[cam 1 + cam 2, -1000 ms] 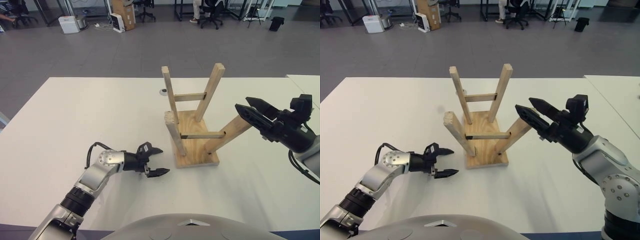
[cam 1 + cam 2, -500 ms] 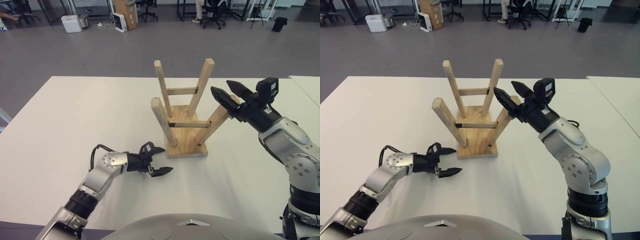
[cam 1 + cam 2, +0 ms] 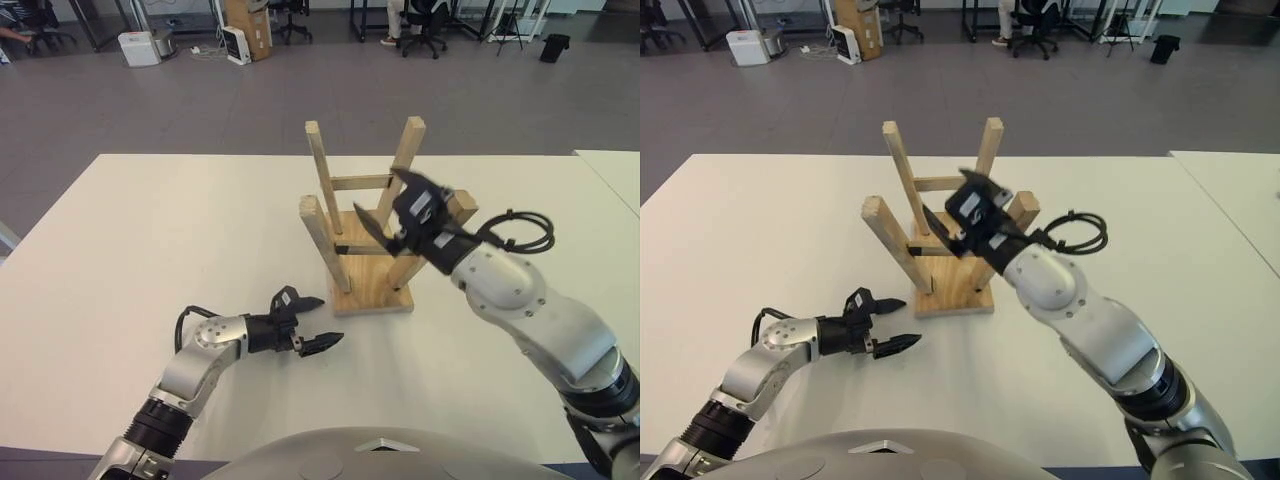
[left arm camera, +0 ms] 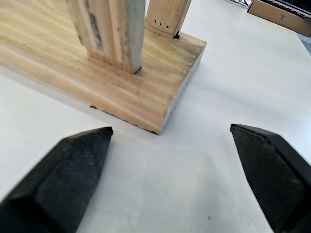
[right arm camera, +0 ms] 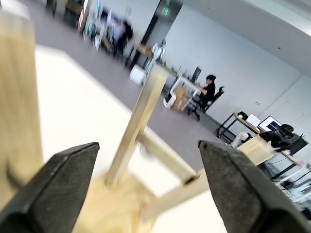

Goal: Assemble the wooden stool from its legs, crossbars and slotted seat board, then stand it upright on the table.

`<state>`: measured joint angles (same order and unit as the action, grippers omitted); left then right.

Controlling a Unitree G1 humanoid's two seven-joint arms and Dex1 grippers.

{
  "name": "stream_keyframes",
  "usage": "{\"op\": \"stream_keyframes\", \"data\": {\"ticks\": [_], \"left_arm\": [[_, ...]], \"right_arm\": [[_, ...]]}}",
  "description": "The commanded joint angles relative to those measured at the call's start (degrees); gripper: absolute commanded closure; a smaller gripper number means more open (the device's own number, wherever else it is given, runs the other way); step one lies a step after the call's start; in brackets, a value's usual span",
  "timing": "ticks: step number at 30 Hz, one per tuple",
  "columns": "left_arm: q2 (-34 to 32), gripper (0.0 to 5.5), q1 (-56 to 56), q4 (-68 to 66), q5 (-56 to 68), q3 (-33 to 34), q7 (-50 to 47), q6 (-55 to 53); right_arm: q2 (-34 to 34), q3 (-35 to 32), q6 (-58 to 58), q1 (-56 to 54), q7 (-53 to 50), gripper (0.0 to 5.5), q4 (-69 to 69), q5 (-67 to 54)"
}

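Table (image 3: 120, 230), white, carries the wooden stool (image 3: 372, 290) near its middle. Stool is assembled but upside down: slotted seat board (image 4: 121, 92) lies flat on the tabletop and four legs (image 3: 320, 175) point up, splayed outward. One crossbar (image 3: 358, 183) joins the two far legs and a second crossbar (image 3: 355, 249) joins the near pair lower down. Right gripper (image 3: 385, 200) hangs above the seat board, in among the legs at about crossbar height; its claw is spread wide with nothing clamped, and legs and crossbar show beyond the gap in the right wrist view. Left gripper (image 3: 322, 322) sits low over the table just off the seat board's near-left corner, not touching the stool, claw also spread wide and empty, the board corner showing between its fingers (image 4: 68, 165).
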<state>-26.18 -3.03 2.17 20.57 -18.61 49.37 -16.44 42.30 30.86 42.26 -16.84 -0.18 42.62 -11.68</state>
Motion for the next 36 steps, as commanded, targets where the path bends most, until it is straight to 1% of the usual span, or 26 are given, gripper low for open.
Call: {"op": "stream_keyframes", "data": {"ticks": [1,3,7,9,10,12,14,16,18,19,21,23,25,28,29,30,31,33,34,35,36], "left_arm": [[-0.3,1.04,-2.4,-7.5,-3.8,-1.9,-0.8,-2.6],[0.0,1.04,-1.8,-9.3,-4.2,-1.9,-0.4,-1.4],[1.0,1.04,-1.0,-11.9,-5.1,-2.3,-0.4,1.0],[1.7,1.04,0.8,-13.5,-4.3,-0.9,-0.1,1.8],[1.8,1.04,3.0,-14.1,-3.3,0.5,0.3,1.6],[-0.2,1.04,7.9,-12.5,0.6,5.1,2.8,0.0],[-2.0,1.04,13.1,-5.3,7.9,11.6,3.4,-5.7],[-5.0,1.04,19.8,6.6,22.8,18.7,4.9,-16.3],[-7.7,1.04,25.3,13.4,39.4,25.4,5.2,-24.7],[-7.9,1.04,29.2,13.5,46.9,29.0,3.3,-26.4],[-6.7,1.04,37.1,12.2,56.5,33.9,-2.5,-26.3],[-4.4,1.04,42.9,11.3,59.5,35.2,-8.6,-24.6],[-2.1,1.04,45.2,11.6,59.9,34.3,-13.9,-24.2],[2.2,1.04,45.5,13.1,56.5,31.2,-23.6,-23.5],[3.1,1.04,44.5,13.9,55.2,29.9,-26.1,-23.7],[2.9,1.04,42.4,15.4,52.7,27.8,-26.9,-24.5],[2.5,1.04,38.3,16.8,49.6,24.3,-28.0,-26.3],[-1.2,1.04,29.1,19.9,40.3,14.6,-25.8,-28.4],[-2.0,1.04,24.5,20.7,36.9,10.3,-24.6,-28.8],[-1.4,1.04,20.2,21.2,34.6,6.7,-24.2,-28.7],[-0.7,1.04,17.2,21.2,32.2,3.8,-24.0,-28.1]], "right_arm": [[2.9,8.0,-1.5,1.6,5.5,1.7,-4.1,10.0],[1.5,8.5,-2.0,1.3,7.0,1.7,-5.3,13.4],[-2.2,5.4,-2.6,1.8,8.5,1.7,-5.4,16.3],[-5.5,0.1,-2.4,0.9,9.1,1.7,-3.8,14.3],[-8.5,-4.1,-1.8,-0.3,9.5,1.7,-2.7,11.4],[-15.0,-13.2,-0.5,-3.7,10.5,1.7,-0.8,4.6],[-18.6,-21.8,1.1,-7.1,12.3,1.7,0.4,-2.7],[-22.1,-32.2,4.2,-11.6,12.5,1.7,0.9,-12.3],[-24.3,-40.0,6.7,-15.3,10.9,1.7,0.4,-20.0],[-24.2,-43.1,7.4,-16.4,10.3,1.7,-0.2,-22.5],[-23.9,-48.2,8.1,-17.9,9.0,1.7,-1.2,-26.9],[-24.1,-52.5,8.2,-20.0,6.7,1.7,-2.2,-32.1],[-23.2,-55.8,8.5,-21.2,4.8,1.7,-2.9,-36.8],[-19.8,-61.6,8.6,-20.0,2.8,1.7,-4.8,-42.6],[-19.2,-62.5,9.1,-18.4,2.3,1.7,-5.3,-43.8],[-19.0,-61.8,10.0,-15.0,2.5,1.7,-5.5,-44.0],[-19.7,-59.1,10.6,-9.1,3.2,1.7,-5.9,-42.4],[-20.3,-51.7,10.7,2.4,5.2,1.7,-8.1,-37.2],[-20.9,-47.9,10.5,7.3,6.2,1.7,-8.9,-35.8],[-21.2,-43.9,9.5,11.4,7.4,1.7,-9.6,-33.8],[-21.7,-41.4,8.6,13.9,8.3,1.7,-9.9,-32.9]]}}
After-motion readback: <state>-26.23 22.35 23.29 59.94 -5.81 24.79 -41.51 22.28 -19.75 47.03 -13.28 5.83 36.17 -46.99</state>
